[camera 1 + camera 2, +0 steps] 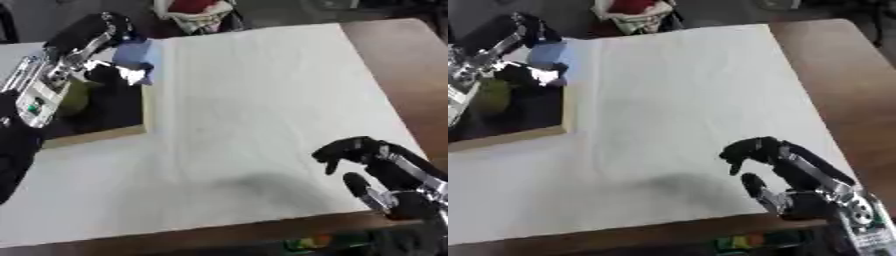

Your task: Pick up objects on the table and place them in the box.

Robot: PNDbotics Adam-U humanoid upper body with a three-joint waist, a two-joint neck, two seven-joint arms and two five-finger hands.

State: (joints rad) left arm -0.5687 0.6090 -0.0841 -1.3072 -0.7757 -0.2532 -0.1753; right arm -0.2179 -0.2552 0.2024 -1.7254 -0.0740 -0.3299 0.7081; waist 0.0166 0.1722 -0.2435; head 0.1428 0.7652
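Left hand [103, 31] up at the far left, over the box [131, 131], fingers curled round a pale blue block [134, 54]; the block hangs above the box's far right corner. Box is dark inside with a light wooden rim and sits on the left of the bench [262, 100]. A greenish thing [493, 97] lies inside, partly hidden by the arm. Right hand [354, 152] rests idle near the lower right bench edge, fingers curled, holding nothing. White cloth covers the bench.
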